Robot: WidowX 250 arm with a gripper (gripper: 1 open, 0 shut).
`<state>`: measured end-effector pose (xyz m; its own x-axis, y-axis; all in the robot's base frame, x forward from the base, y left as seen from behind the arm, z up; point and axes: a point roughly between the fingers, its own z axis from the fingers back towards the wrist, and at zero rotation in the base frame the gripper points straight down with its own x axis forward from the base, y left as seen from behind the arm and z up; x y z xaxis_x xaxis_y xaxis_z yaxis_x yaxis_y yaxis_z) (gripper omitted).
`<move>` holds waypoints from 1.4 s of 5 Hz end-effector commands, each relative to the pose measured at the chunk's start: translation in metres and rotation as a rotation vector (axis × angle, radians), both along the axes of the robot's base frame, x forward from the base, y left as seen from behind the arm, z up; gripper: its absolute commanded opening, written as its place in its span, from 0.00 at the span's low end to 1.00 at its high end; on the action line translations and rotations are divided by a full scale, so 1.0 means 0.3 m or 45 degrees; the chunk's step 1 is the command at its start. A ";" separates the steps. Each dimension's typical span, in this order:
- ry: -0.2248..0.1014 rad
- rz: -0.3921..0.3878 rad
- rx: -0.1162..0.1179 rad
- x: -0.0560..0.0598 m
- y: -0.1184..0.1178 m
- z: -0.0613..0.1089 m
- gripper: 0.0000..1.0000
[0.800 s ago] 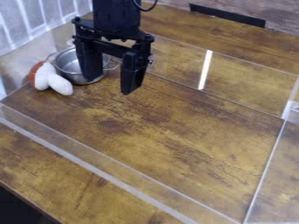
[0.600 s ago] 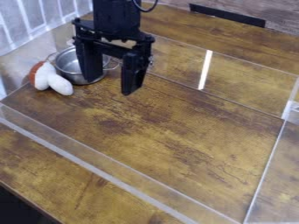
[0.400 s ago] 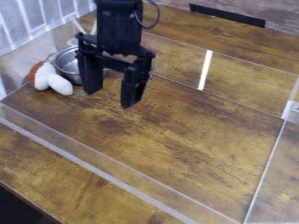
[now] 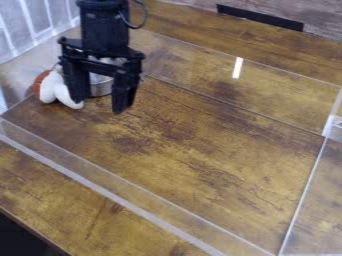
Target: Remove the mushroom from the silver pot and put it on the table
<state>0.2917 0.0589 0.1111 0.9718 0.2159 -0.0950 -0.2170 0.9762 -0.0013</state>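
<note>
The mushroom (image 4: pixel 51 92) lies on the table (image 4: pixel 201 130) at the far left, white stem toward the front and orange-red cap toward the back. It rests just left of the silver pot (image 4: pixel 96 80), outside it. The pot is mostly hidden behind my gripper (image 4: pixel 96 92). My gripper hangs open with its two black fingers pointing down. The left finger (image 4: pixel 70 88) is right beside the mushroom's stem, the right finger (image 4: pixel 123 97) on the pot's right. Nothing is held between them.
Clear acrylic strips (image 4: pixel 147 215) run across the wood-grain top and along its right side. A white slatted railing (image 4: pixel 27 25) stands at the back left. A dark flat object (image 4: pixel 261 15) lies at the back edge.
My gripper has moved left and slightly down, from the pot's right side to in front of the pot and next to the mushroom. It stayed open. Mushroom and pot have not moved.
</note>
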 end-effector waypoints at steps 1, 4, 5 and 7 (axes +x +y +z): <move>-0.113 0.054 0.014 0.001 0.009 0.065 1.00; -0.209 0.555 0.027 0.057 0.135 0.115 1.00; -0.244 0.704 0.017 0.051 0.191 0.127 1.00; -0.261 0.836 0.005 0.025 0.270 0.132 1.00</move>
